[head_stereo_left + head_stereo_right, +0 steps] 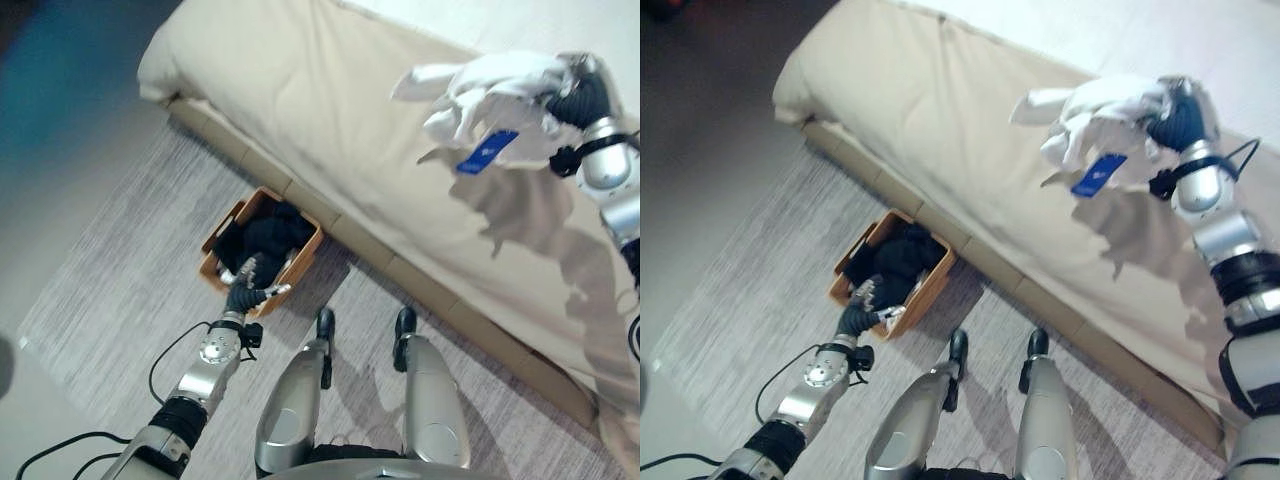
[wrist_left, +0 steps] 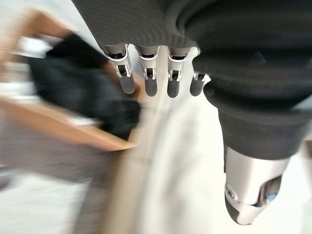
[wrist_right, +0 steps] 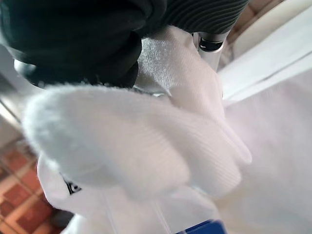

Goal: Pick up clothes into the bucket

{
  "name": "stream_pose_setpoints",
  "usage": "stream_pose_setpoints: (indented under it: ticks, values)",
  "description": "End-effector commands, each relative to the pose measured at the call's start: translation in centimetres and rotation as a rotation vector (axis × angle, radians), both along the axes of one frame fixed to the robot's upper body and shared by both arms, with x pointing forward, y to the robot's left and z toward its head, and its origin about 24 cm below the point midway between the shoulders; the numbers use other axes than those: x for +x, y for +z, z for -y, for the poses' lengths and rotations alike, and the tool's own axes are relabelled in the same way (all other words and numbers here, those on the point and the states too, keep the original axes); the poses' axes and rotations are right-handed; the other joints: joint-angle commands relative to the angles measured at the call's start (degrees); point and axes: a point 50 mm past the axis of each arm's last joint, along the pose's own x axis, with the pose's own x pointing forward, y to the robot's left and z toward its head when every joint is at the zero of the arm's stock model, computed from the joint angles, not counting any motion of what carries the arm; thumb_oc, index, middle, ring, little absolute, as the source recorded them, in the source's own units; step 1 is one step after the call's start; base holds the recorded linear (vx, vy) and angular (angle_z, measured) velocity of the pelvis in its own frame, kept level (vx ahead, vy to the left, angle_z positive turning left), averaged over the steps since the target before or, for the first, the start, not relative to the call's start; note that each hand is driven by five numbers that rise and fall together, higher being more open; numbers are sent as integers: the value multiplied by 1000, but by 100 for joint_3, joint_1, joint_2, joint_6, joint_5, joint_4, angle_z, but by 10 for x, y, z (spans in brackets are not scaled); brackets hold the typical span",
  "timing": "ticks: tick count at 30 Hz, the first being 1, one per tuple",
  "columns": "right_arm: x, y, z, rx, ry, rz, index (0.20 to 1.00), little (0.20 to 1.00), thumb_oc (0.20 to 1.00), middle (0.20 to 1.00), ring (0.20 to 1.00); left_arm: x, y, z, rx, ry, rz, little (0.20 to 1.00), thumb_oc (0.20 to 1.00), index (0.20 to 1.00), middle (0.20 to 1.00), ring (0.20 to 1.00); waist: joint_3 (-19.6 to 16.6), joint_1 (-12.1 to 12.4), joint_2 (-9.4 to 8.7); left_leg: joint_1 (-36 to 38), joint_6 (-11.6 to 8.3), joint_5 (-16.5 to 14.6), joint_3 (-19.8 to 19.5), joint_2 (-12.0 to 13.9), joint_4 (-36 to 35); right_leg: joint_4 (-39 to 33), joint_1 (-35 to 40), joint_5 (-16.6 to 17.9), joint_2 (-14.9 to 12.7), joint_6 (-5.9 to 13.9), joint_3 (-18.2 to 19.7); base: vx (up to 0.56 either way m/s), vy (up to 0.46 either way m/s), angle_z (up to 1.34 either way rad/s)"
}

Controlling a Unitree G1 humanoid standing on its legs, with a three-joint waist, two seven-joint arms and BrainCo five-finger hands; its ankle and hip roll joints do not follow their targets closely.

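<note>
Left eye view: a white garment (image 1: 490, 95) with a blue tag (image 1: 487, 152) is being held up above the bed (image 1: 330, 110) at about 2 o'clock by the right hand (image 1: 580, 95), the cloth bunched against its dark cover. The wooden bucket (image 1: 222, 232) is standing on the rug (image 1: 120, 290) at about 8 o'clock, just beside the bed's edge, with dark clothes (image 1: 265, 240) already lying inside. The left hand (image 1: 255, 280) is moving quickly at the bucket's near rim.

Right eye view: the same layout is being shown; garment and bucket are well apart.

Left wrist view: the left hand's fingers (image 2: 148, 80) are being held straight and relaxed, grasping nothing, a detail not readable from the head views.

Right wrist view: the cloth is being gripped tight by the right hand; white fabric is wrapped around its fingers.

Judged step: carrying. The next move calls for bringing the left hand up to the garment to grip it too.
</note>
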Motion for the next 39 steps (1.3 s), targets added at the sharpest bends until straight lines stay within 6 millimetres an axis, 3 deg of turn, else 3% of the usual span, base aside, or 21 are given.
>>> stream_pose_setpoints:
  ticks: [1, 5, 8, 9, 12, 13, 14, 16, 20, 28, 29, 39]
  values:
    - [-18, -6, 5, 71, 106, -9, 200, 200, 200, 200, 200, 4, 24, 1, -44, -64, 107, 1000, 1000, 1000, 1000, 1000, -722, -46, -359, 390, -92, -503, -103, -117, 271, -874, 1077, 420, -203, 496, 23, 172, 50, -17]
    - [-24, -19, 2, 116, 156, -55, 200, 200, 200, 200, 200, 14, 43, 13, -22, -143, 170, 1000, 1000, 1000, 1000, 1000, -1126, -83, -471, 734, -80, -515, -52, -98, 0, -1306, 1468, 558, -191, 566, -45, 118, 44, -10]
    - [-28, -18, -13, 96, 271, -117, 200, 200, 200, 200, 200, 31, 74, 29, 38, -248, 267, 1000, 1000, 1000, 1000, 1000, -1584, -137, -587, 1109, -70, -590, 41, -90, -196, -1656, 1900, 641, -202, 619, -86, 128, 61, -9]
    - [-27, -18, -13, 95, 271, -116, 200, 200, 200, 200, 200, 31, 74, 29, 38, -248, 267, 1000, 1000, 1000, 1000, 1000, -1572, -137, -585, 1124, -70, -591, 40, -89, -200, -1663, 1916, 642, -201, 620, -88, 28, 27, -12]
    - [-25, -15, -27, 23, 341, -191, 200, 200, 200, 200, 200, 45, 105, 43, 128, -354, 347, 1000, 1000, 1000, 1000, 1000, -1902, -153, -661, 1384, -55, -658, 106, -85, -266, -1842, 2217, 650, -200, 638, -83, 59, 25, -7]
    - [-25, -15, -28, 22, 341, -191, 200, 200, 200, 200, 200, 45, 105, 43, 128, -354, 347, 1000, 1000, 1000, 1000, 1000, -1885, -152, -658, 1405, -55, -659, 108, -83, -272, -1847, 2236, 651, -198, 638, -81, 39, 30, -2]
    - [-24, -9, -39, -24, 394, -223, 200, 200, 200, 200, 200, 51, 128, 53, 228, -463, 393, 1000, 1000, 1000, 1000, 1000, -2012, -160, -662, 1522, -41, -688, 151, -81, -291, -1859, 2348, 638, -197, 646, -63, 23, 21, -6]
    - [-25, -9, -48, -45, 436, -246, 200, 200, 200, 200, 200, 54, 137, 61, 273, -515, 408, 1000, 1000, 1000, 1000, 1000, -2087, -175, -661, 1635, -32, -708, 178, -74, -323, -1878, 2465, 619, -203, 649, -71, 16, 24, -5]
    - [-32, 0, -76, -66, 585, -251, 200, 200, 200, 200, 200, 55, 147, 81, 357, -660, 415, 1000, 1000, 1000, 1000, 1000, -2237, -236, -655, 1792, -20, -714, 230, -57, -401, -1934, 2605, 606, -199, 654, -60, 0, 0, 0]
    - [-46, 6, -116, -39, 804, -224, 200, 200, 200, 200, 200, 52, 144, 104, 330, -738, 417, 1000, 1000, 1000, 1000, 1000, -2368, -283, -629, 1951, -4, -653, 272, -14, -586, -2061, 2720, 632, -181, 651, -74, -4, -4, -2]
    - [-50, 8, -129, -25, 865, -202, 200, 200, 200, 200, 200, 52, 144, 111, 323, -747, 422, 1000, 1000, 1000, 1000, 1000, -2389, -294, -614, 1964, 2, -638, 274, -12, -609, -2085, 2731, 642, -178, 655, -80, -9, -7, -6]
    - [-64, 8, -161, 44, 1043, -164, 200, 200, 200, 200, 200, 49, 140, 137, 292, -796, 424, 1000, 1000, 1000, 1000, 1000, -2436, -306, -569, 1959, 30, -528, 212, -11, -674, -2179, 2784, 690, -186, 622, -124, -20, -5, -2]
